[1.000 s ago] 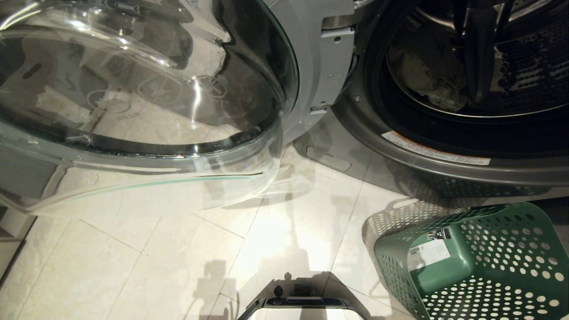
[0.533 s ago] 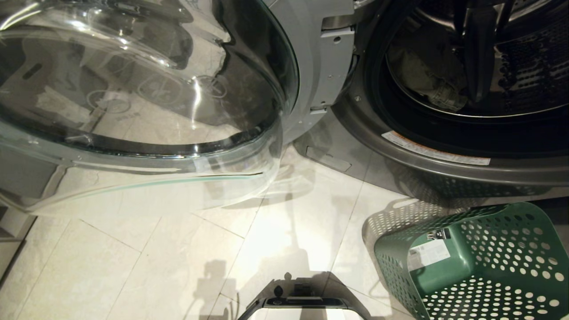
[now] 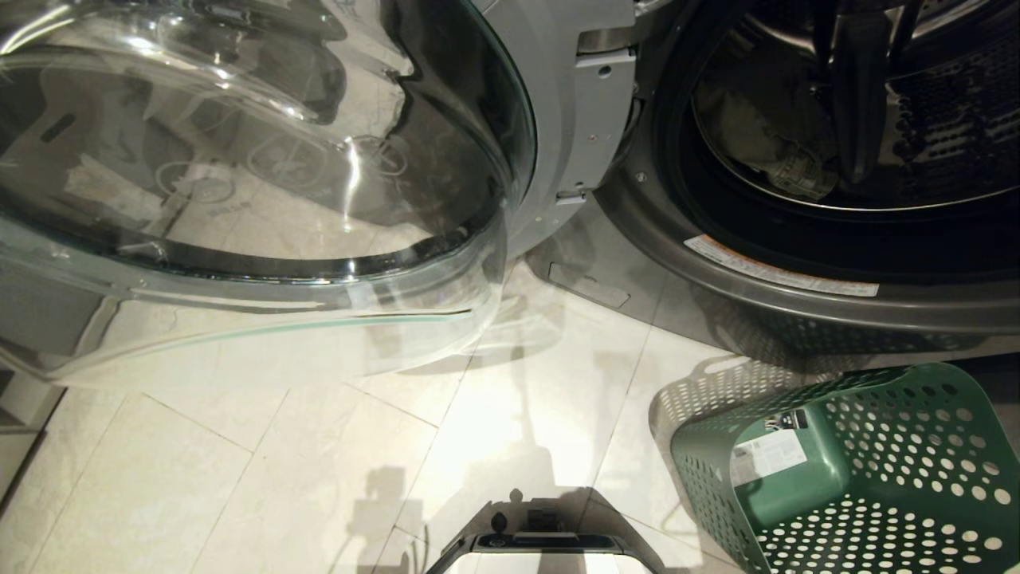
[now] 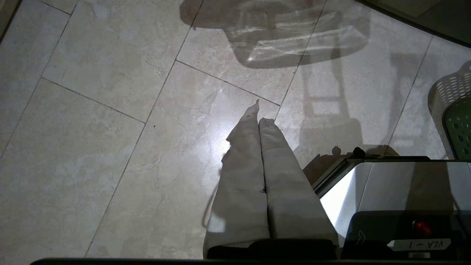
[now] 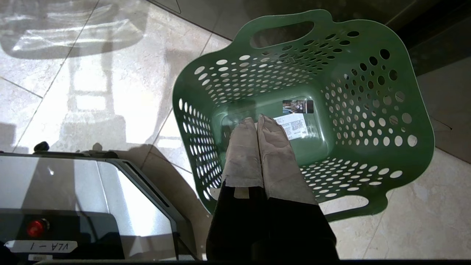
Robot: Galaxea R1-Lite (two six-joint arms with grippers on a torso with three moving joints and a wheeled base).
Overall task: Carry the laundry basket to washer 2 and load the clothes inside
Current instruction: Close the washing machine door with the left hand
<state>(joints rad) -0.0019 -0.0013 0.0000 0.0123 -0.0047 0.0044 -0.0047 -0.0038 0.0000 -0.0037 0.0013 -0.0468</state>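
Empty green laundry basket (image 3: 861,470) on the pale tiled floor (image 3: 279,462) before an open washer (image 3: 717,263).

The basket sits at the head view's lower right, only a label on its bottom. Clothes (image 3: 765,143) lie in the drum (image 3: 940,119) at the upper right; the glass door (image 3: 239,159) fills the upper left. The left claw (image 4: 258,110) hangs pressed closed over bare tiles; the right claw (image 5: 256,123), also closed and holding nothing, hangs over the basket.

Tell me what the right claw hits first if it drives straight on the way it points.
Most likely the basket: the shut right claw aims into its open top, at the bare bottom by the label. No clothes show inside. How far down that bottom lies is unclear.
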